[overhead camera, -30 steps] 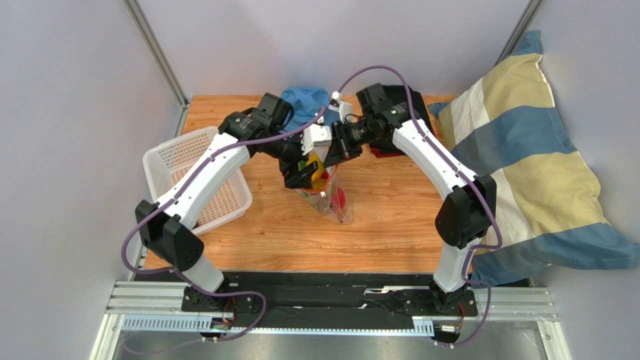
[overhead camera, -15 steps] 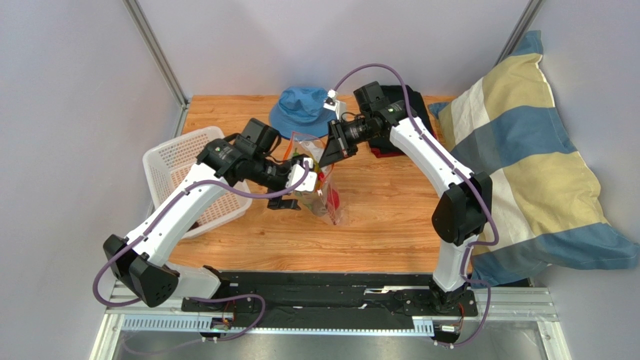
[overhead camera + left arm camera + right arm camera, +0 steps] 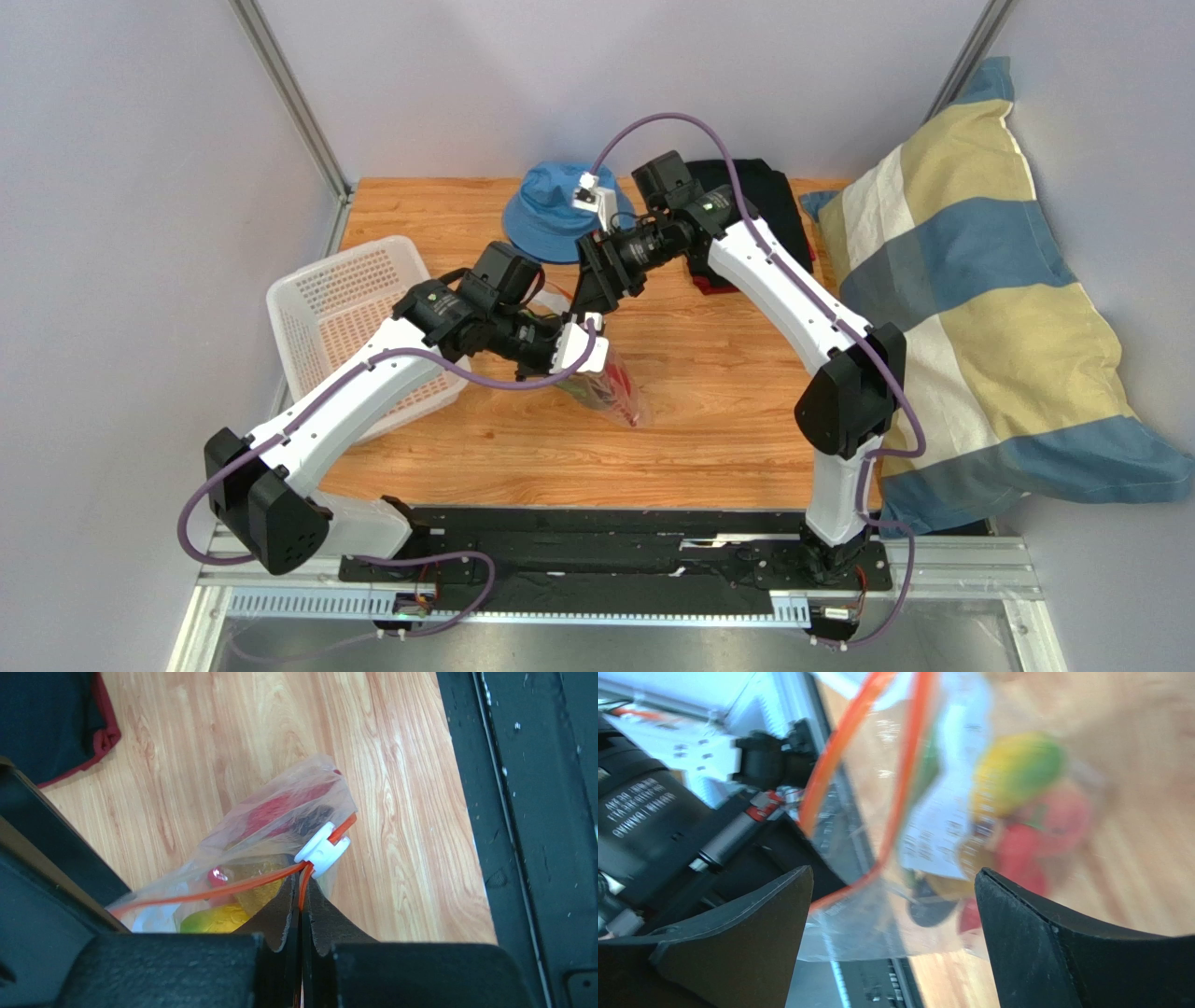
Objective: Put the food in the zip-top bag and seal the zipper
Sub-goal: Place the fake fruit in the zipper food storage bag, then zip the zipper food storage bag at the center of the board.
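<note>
Lab rig: grey wall panels (image 3: 126,168), aluminium rail (image 3: 968,567).

Bright, even light; soft shadows on desk (image 3: 730,406). Right wrist view blurred, bag (image 3: 948,826) unfocused; left wrist sharp.

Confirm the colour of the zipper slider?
White slider on the orange-red zipper; left wrist view shows it best.

Overhead looks down from behind; wrist cameras close, sharing zip-top bag (image 3: 281,822)
</note>
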